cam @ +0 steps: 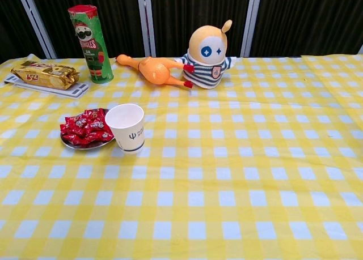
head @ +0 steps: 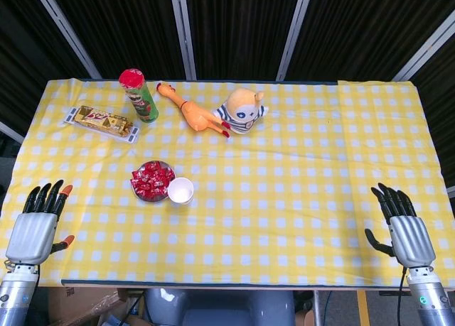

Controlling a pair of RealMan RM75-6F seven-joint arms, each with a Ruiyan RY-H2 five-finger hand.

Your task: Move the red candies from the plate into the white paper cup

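Observation:
Several red wrapped candies are piled on a small metal plate left of centre on the yellow checked cloth. A white paper cup stands upright right beside the plate, touching its edge. My left hand hovers open above the near left corner, fingers straight and apart, well away from the plate. My right hand hovers open above the near right corner. Neither hand shows in the chest view.
At the back stand a green chip can with a red lid, a rubber chicken, a striped plush toy and a gold snack pack on a white tray.

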